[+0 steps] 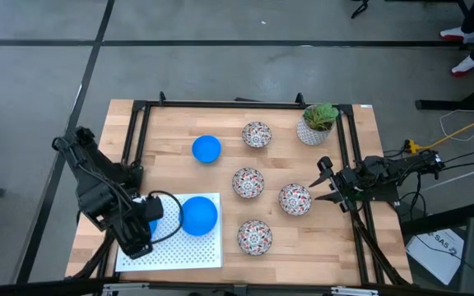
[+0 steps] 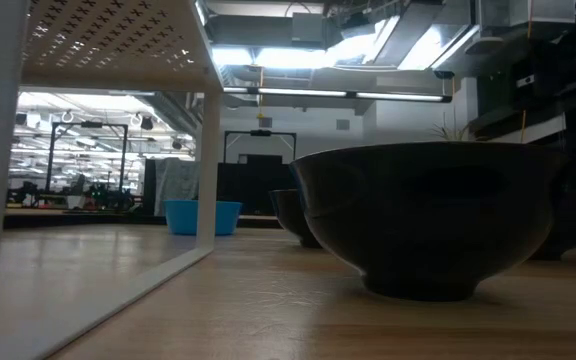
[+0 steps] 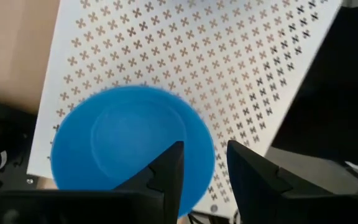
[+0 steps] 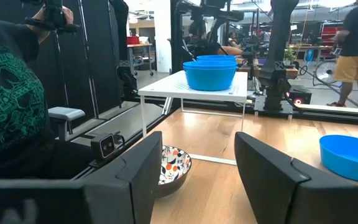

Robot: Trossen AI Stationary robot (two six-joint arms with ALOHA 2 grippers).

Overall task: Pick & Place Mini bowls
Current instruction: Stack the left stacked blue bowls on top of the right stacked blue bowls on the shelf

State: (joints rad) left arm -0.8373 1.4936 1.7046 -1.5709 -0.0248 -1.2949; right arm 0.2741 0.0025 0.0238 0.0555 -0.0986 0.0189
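A blue mini bowl [image 3: 123,149] sits on the raised white perforated shelf [image 1: 171,247] at the table's near left. My left gripper [image 3: 205,149] points down over it, open, one finger above the bowl's hollow and one outside its rim. From above, blue shows under that gripper [image 1: 151,218], with a blue bowl [image 1: 198,215] beside it. Another blue bowl [image 1: 206,149] and several floral mini bowls, such as one at mid-table [image 1: 248,182], rest on the wood. My right gripper [image 1: 327,185] waits open and level at the right edge, facing a floral bowl [image 4: 173,167]. My left gripper has the blue bowl's rim [image 3: 209,163] in the gap between its open fingers, which point down from above. Whether either finger touches the rim, I cannot tell. The bowl rests upright on the shelf.
A white pot with a green plant [image 1: 315,123] stands at the far right corner. A black frame [image 1: 220,104] runs along the table's edges. The shelf stands on thin white legs [image 2: 208,150]. People show in the room beyond the table [image 4: 356,37].
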